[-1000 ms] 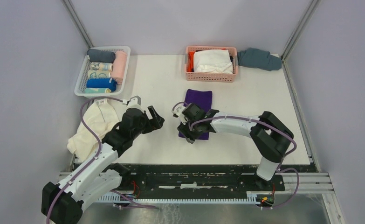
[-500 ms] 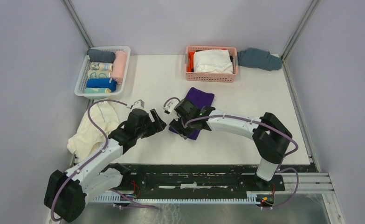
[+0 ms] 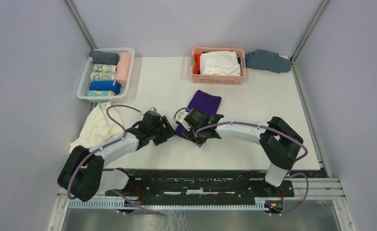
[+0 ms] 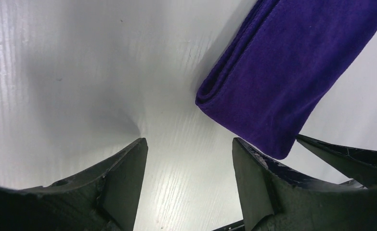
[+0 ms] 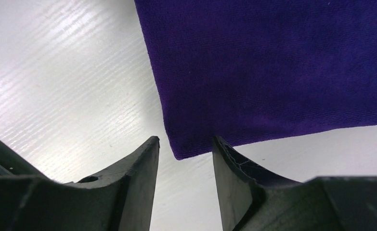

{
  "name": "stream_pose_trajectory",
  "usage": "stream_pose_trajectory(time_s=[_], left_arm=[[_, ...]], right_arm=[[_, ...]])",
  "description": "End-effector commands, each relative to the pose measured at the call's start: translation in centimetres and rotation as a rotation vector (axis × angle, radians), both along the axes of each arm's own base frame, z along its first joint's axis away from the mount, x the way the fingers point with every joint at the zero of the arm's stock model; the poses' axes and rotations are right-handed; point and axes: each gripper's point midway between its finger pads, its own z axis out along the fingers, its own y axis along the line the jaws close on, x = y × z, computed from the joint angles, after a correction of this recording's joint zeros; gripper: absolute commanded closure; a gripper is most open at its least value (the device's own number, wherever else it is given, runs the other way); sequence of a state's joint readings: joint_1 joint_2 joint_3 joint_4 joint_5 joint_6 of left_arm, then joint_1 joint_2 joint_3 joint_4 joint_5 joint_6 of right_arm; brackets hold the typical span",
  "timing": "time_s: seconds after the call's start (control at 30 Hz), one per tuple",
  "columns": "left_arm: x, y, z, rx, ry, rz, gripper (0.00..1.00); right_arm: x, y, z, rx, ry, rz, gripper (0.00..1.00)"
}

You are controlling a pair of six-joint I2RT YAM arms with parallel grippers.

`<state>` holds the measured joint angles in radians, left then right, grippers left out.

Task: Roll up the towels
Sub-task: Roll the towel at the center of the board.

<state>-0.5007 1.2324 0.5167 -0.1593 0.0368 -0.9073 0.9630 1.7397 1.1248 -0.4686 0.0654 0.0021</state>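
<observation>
A folded purple towel point(image 3: 204, 104) lies slanted on the white table. It also shows in the left wrist view point(image 4: 282, 72) and the right wrist view point(image 5: 273, 67). My left gripper point(image 3: 170, 132) is open and empty just left of the towel's near end point(image 4: 188, 161). My right gripper point(image 3: 188, 135) is over that same near end. In the right wrist view it is open point(image 5: 185, 144), with the towel's near corner lying in the gap between the fingers, not pinched. One right finger point(image 4: 350, 159) shows in the left wrist view.
A white basket point(image 3: 86, 79) at the back left holds several rolled towels. A pink basket point(image 3: 218, 79) at the back holds folded towels. A grey-blue towel point(image 3: 268, 60) lies beside it. A cream towel point(image 3: 97, 127) hangs over the table's left edge.
The purple towel's near end has swung left, so it now lies slanted. My left gripper has moved right and down to that end. The right gripper has barely moved.
</observation>
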Motion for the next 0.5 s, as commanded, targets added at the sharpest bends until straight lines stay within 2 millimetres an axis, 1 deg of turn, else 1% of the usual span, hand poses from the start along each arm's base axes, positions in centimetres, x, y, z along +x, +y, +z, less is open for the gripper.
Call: stream_pose_trajectory(time_s=[0.0, 0.2, 0.33, 0.47], left_arm=[[1.8, -2.4, 1.5, -0.106, -0.023, 0.016, 0.29], [1.8, -3.1, 0.1, -0.095, 0.032, 0.025, 0.32], [1.7, -3.5, -0.6, -0.106, 0.061, 0.047, 0.32], [1.6, -3.9, -1.2, -0.115, 0.087, 0.066, 0.32]], right_arm=[[0.0, -0.9, -1.5, -0.043, -0.009, 0.0, 0.48], [-1.0, -1.7, -3.2, -0.066, 0.028, 0.005, 0.5], [-1.1, -2.2, -4.2, -0.096, 0.042, -0.01, 0.51], [-1.6, -2.1, -4.4, -0.081, 0.06, -0.017, 0.59]])
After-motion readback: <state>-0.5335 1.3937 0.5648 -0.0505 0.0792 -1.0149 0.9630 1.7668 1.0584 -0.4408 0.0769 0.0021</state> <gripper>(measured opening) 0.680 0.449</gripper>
